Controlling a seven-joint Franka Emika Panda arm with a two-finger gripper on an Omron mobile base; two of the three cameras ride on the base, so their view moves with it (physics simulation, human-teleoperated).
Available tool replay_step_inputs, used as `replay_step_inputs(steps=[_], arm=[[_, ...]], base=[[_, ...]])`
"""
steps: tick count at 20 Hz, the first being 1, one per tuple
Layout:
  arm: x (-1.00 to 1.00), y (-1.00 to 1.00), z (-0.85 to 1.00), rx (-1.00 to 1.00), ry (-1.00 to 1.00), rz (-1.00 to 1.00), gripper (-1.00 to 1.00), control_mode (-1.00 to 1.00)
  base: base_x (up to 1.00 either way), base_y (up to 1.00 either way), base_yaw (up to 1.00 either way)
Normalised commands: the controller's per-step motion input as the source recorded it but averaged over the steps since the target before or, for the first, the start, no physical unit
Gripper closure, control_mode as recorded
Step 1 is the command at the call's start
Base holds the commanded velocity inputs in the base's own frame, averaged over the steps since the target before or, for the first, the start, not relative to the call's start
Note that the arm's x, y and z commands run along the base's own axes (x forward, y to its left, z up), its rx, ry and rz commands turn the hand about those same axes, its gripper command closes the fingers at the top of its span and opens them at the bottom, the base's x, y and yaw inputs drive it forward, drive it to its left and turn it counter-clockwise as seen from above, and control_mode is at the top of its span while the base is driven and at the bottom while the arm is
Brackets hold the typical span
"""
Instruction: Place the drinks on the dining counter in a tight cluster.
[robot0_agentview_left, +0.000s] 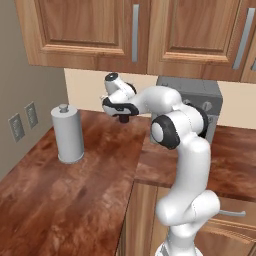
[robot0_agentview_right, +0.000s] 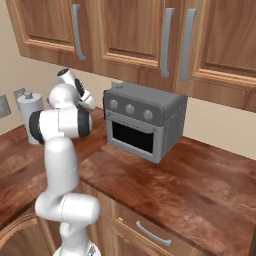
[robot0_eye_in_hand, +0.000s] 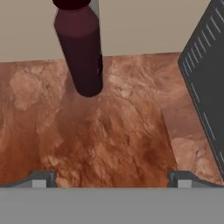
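The white arm (robot0_agentview_left: 182, 150) rises, bends at the elbow and reaches forward; its gripper (robot0_eye_in_hand: 112, 179) points downward, 2 fingertips spread wide, empty.

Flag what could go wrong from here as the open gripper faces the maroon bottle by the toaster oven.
1. The maroon bottle stands tall and narrow, off-centre to the open gripper; a straight advance might clip and topple it.
2. The toaster oven sits close beside the approach path, so one finger could scrape its side.
3. The paper-towel roll stands near the arm's swing on the worktop.
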Motion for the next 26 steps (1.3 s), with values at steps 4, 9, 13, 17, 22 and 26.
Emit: replay_step_inputs(steps=[4, 9, 13, 17, 22, 26], arm=[[0.35, 0.00, 0.00, 0.00, 0.00, -0.05, -1.00, -1.00], [0.41, 0.00, 0.00, 0.00, -0.02, -0.05, -1.00, -1.00], [0.31, 0.00, 0.00, 0.00, -0.02, -0.08, -1.00, -1.00], [0.21, 0.00, 0.00, 0.00, -0.03, -0.08, -1.00, -1.00], [0.14, -0.13, 0.00, 0.00, 0.00, -0.01, -1.00, -1.00], [0.31, -0.07, 0.00, 0.00, 0.00, 0.00, -1.00, -1.00]], base=[[0.00, 0.00, 0.00], [0.00, 0.00, 0.00], [0.00, 0.00, 0.00], [0.00, 0.00, 0.00], [0.00, 0.00, 0.00], [0.00, 0.00, 0.00]])
